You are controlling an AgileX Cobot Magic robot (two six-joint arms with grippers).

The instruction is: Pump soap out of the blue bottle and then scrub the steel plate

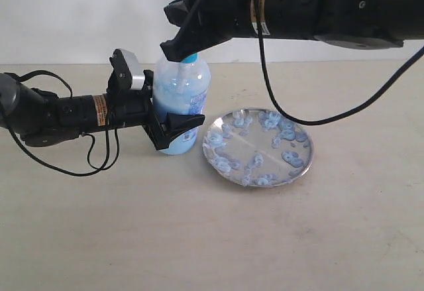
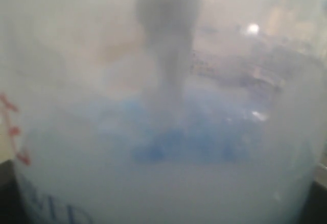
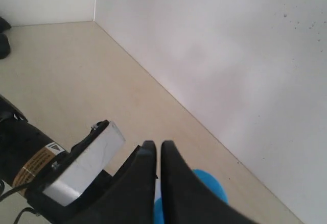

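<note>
The blue bottle (image 1: 180, 99) stands upright left of the steel plate (image 1: 258, 147), which carries many small blue soap blobs (image 1: 289, 156). My left gripper (image 1: 173, 126) is shut around the bottle's body; in the left wrist view the bottle (image 2: 163, 132) fills the frame, blurred, with pale blue soap (image 2: 194, 137) inside. My right gripper (image 1: 175, 52) is shut, its tips resting on top of the blue pump head (image 1: 190, 58). The right wrist view shows the closed fingertips (image 3: 168, 152) over the pump head (image 3: 207, 185).
The beige table (image 1: 212, 238) meets a white wall (image 1: 79, 12) behind. A black cable (image 1: 318, 120) from the right arm loops low over the plate's far edge. The left arm's wrist camera (image 3: 84, 165) appears in the right wrist view.
</note>
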